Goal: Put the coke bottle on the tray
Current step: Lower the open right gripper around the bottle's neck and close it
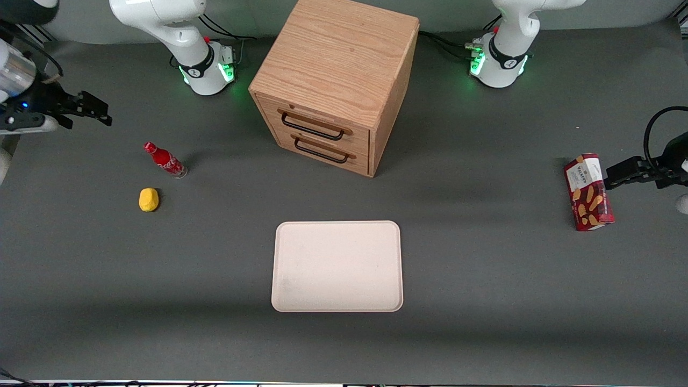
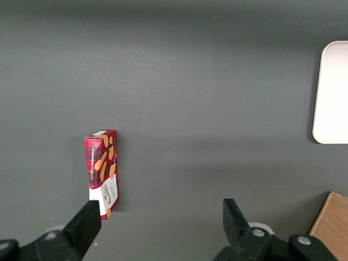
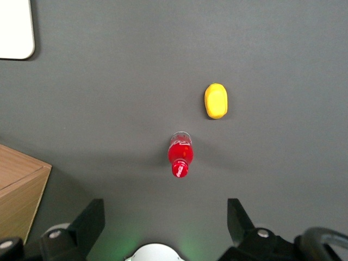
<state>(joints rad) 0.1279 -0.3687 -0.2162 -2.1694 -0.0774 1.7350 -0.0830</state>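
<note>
The coke bottle point(image 1: 165, 159) is standing near the table's point(image 1: 484, 279) working-arm end, apart from the tray point(image 1: 337, 266). The gripper point(image 3: 163, 220) is hovering above it, fingers spread apart.

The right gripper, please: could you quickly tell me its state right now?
Right gripper: open, holding nothing, hovering above the table toward the working arm's end, clear of the coke bottle, which stands on the table, not on the tray.

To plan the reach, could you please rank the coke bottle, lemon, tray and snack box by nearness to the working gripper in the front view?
From the gripper, open at the working arm's end:
1. coke bottle, closest
2. lemon, nearer the camera
3. tray, mid-table
4. snack box, parked arm's end
</note>
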